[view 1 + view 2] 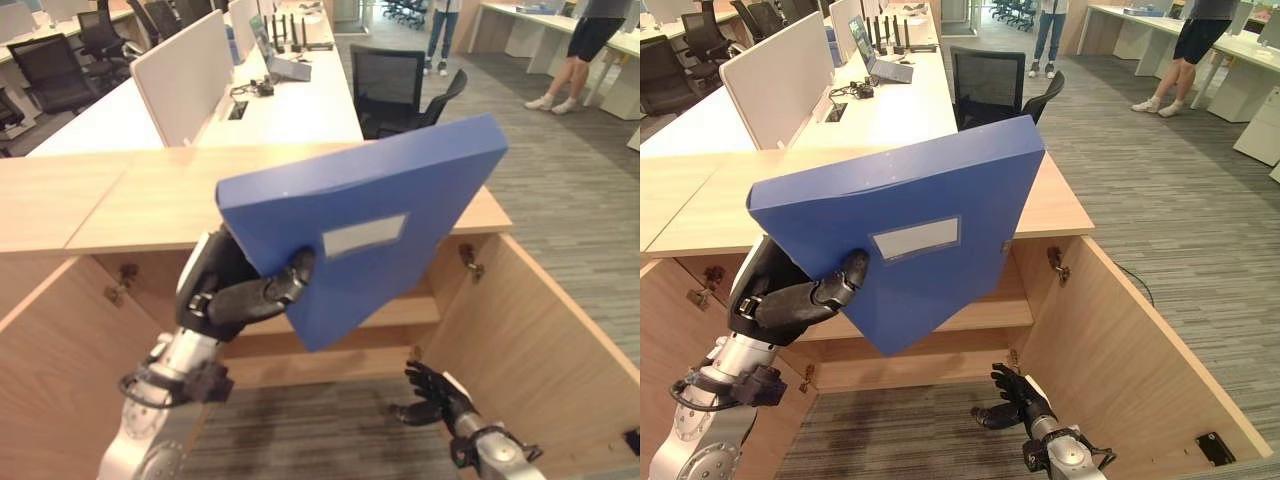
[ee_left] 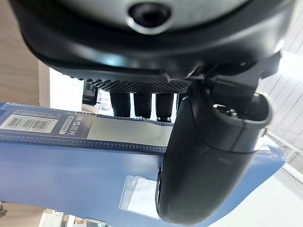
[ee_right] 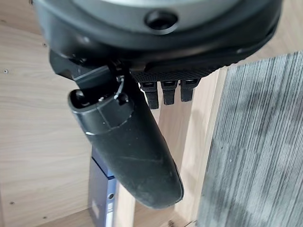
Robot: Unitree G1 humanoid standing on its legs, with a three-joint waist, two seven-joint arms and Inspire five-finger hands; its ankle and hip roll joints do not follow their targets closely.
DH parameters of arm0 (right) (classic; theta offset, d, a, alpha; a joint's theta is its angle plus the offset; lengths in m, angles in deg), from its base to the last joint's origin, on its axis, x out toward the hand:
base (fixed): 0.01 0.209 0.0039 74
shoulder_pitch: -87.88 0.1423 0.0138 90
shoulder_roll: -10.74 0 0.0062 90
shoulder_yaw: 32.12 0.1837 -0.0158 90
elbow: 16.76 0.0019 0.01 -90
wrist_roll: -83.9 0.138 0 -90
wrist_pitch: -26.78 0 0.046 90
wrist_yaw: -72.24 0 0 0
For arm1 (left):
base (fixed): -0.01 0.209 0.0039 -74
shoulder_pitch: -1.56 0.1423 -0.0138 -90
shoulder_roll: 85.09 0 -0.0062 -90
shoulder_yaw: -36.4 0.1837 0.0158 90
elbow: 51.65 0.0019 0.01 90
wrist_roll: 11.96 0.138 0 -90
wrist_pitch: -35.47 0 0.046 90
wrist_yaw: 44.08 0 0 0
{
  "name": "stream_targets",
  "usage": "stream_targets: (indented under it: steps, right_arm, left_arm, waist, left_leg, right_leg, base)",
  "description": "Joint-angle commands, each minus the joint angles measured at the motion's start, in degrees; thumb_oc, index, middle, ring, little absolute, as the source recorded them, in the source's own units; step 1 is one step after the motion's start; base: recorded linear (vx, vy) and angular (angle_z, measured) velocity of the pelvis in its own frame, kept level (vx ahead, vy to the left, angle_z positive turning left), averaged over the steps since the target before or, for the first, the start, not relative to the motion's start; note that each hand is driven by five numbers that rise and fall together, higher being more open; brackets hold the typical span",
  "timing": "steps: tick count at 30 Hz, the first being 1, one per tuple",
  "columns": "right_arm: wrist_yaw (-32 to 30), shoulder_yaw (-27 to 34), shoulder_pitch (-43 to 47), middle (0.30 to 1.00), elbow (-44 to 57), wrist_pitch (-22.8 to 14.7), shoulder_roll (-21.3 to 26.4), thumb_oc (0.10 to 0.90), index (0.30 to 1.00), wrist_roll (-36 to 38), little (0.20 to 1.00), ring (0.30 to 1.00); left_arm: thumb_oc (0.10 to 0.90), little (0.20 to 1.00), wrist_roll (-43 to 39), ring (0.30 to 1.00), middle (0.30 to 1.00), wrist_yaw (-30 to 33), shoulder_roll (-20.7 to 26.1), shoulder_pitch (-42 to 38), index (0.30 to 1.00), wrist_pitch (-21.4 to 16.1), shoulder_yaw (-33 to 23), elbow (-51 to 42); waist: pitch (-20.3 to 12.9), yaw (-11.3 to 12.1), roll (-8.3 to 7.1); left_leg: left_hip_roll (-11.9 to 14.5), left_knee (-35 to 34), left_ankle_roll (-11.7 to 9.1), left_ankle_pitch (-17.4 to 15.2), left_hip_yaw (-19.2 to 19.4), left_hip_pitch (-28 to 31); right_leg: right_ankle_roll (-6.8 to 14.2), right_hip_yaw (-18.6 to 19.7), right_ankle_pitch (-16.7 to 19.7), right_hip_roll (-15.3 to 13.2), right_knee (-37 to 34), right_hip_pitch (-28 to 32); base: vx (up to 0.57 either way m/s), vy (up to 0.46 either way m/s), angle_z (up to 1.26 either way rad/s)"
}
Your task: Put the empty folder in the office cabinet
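A blue folder (image 1: 370,215), a flat rigid box file with a smooth plastic skin and a pale rectangular label on its face, is held tilted in the air before the open cabinet (image 1: 300,320), its upper corner toward 2 o'clock. It is gripped near its left edge by the left hand (image 1: 235,290): the thumb is pressed on the front face, and in the left wrist view the fingers (image 2: 142,101) are seen wrapped over the labelled spine. The right hand (image 1: 1015,400) is seen low at 5 o'clock, before the open cabinet, with its fingers spread and relaxed and nothing in them.

The cabinet is of light wood-grain board, with a flat top (image 1: 120,200), 1 shelf (image 1: 400,312) inside and 2 doors (image 1: 530,340) swung outward on metal hinges. In the right wrist view, a second blue binder (image 3: 102,198) is seen standing upright inside against a wooden panel.

The floor (image 1: 560,190) is covered with grey striped carpet. Behind the cabinet, at 12 o'clock, long white desks (image 1: 300,100) with white dividers (image 1: 185,75), black mesh chairs (image 1: 390,85) and a laptop (image 1: 280,60) are arranged. The legs of 2 persons (image 1: 575,55) are seen at 1 o'clock.
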Motion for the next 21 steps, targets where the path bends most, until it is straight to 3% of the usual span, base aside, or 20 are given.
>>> stream_targets:
  steps: [1,4,9,21]
  right_arm:
    - [0.22,3.12,3.94,0.9,7.85,-6.02,0.66,0.8,0.9,5.59,0.9,0.9]
    - [0.57,6.27,2.79,0.9,12.37,-7.1,1.39,0.8,0.9,9.36,0.9,0.9]
    - [0.02,10.25,2.37,0.9,16.31,-7.77,3.57,0.8,0.9,8.51,0.9,0.9]
    - [0.88,11.54,4.04,0.9,17.92,-6.49,6.29,0.8,0.9,4.97,0.9,0.9]
  left_arm:
    - [0.4,0.3,-4.86,0.3,0.3,-2.27,0.74,-1.89,0.3,-4.55,-3.82,-7.7]
    - [0.4,0.3,-3.79,0.3,0.3,-2.4,0.18,0.96,0.3,-3.85,-4.38,-6.69]
    - [0.4,0.3,0.43,0.3,0.3,-2.42,-0.12,5.22,0.3,-2.6,-6.43,-3.78]
    - [0.4,0.3,10.61,0.3,0.3,-3.26,1.44,6.09,0.3,-1.68,-7.73,-1.01]
  waist:
    - [-1.84,0.31,-2.28]
    - [-1.74,0.3,-2.28]
    - [-1.72,0.16,-2.31]
    - [-1.79,0.53,-2.55]
  left_leg:
    - [-1.75,-0.34,-0.62,-4.11,-4.23,-0.04]
    - [-1.73,-0.34,-0.51,-4.08,-4.29,-0.19]
    - [-1.74,-0.34,-0.32,-4.07,-4.29,-0.28]
    - [-1.74,-0.34,-0.27,-4.1,-4.58,-0.69]
  right_leg:
    - [2.86,5.4,-3.56,-0.46,0.03,2.51]
    - [2.83,5.38,-3.53,-0.5,0.06,2.4]
    - [2.74,5.43,-3.56,-0.47,0.06,2.3]
    - [2.72,5.39,-3.69,-0.47,0.02,2.14]
  base:
    - [0.0,0.0,0.0]
    - [0.0,0.0,0.0]
    - [0.0,0.0,0.0]
    - [0.0,0.002,0.01]
